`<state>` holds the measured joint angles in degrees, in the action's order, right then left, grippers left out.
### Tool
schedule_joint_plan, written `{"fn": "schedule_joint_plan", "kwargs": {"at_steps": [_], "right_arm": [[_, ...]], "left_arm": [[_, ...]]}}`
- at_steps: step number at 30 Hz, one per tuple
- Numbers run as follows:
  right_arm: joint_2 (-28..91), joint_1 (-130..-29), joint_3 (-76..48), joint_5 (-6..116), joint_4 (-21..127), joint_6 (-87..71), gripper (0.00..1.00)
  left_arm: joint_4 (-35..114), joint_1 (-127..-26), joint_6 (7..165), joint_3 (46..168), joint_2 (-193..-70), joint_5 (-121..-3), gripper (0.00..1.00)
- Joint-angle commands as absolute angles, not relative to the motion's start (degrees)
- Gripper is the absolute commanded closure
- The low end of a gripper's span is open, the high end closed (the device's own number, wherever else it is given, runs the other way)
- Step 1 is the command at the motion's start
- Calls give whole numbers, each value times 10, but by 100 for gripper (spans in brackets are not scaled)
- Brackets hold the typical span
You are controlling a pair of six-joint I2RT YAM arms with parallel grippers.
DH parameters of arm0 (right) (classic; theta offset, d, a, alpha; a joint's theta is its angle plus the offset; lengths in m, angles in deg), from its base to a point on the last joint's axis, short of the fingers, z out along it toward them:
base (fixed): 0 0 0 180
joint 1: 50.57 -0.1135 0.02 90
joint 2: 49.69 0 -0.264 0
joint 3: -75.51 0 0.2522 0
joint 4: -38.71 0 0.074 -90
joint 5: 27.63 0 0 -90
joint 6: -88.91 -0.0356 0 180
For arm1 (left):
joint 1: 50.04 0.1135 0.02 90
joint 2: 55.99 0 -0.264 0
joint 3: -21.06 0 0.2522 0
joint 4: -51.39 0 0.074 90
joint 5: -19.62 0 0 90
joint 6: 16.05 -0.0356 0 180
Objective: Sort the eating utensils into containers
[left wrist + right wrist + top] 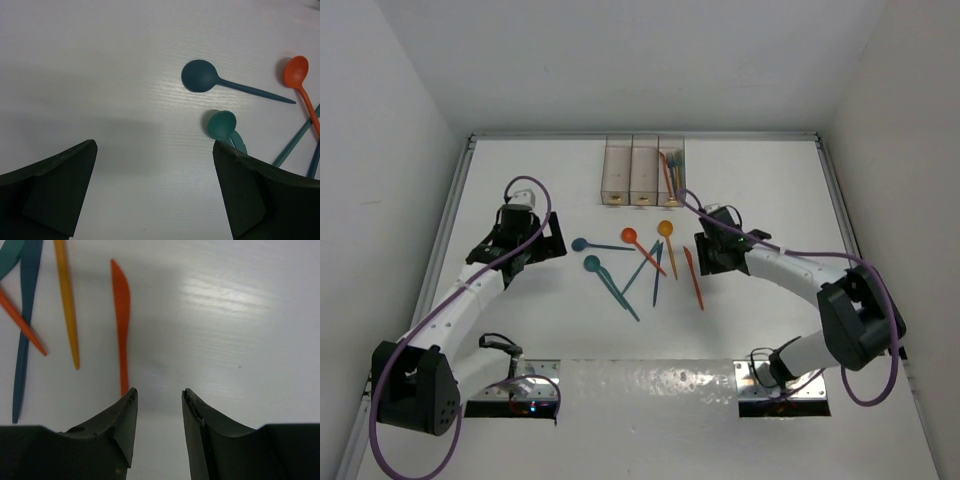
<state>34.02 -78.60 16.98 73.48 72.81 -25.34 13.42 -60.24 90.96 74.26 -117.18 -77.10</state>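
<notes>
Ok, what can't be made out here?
Top view: utensils in the right-hand container are too small to tell by type; what the other two containers hold is unclear through tinted walls.
Left wrist: the teal spoon has its handle behind a finger of the left gripper.
Right wrist: the orange knife has its near end behind a finger of the right gripper; the yellow handle runs off the top edge.

Your inventory of fixtures:
- one white surface (520, 180), faintly grained up close
- pale walls (650, 60) closing it in at left, back and right
- metal rails (550, 136) along its back and side edges
- two metal plates (535, 372) at the near edge, with a shiny strip (650, 380) between them
</notes>
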Motion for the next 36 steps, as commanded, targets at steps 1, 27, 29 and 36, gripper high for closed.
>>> {"fn": "schedule_joint_plan", "kwargs": {"at_steps": [1, 27, 29, 36], "right_arm": [[313, -822, 183, 729, 707, -282, 59], [435, -858, 191, 727, 670, -321, 100], [430, -857, 170, 730, 677, -310, 100], [433, -857, 6, 739, 718, -232, 100]], "left_arm": [[154, -608, 909, 766, -1168, -761, 0], [152, -608, 908, 766, -1166, -759, 0], [151, -608, 908, 766, -1166, -759, 0], [151, -608, 907, 767, -1166, -759, 0]]}}
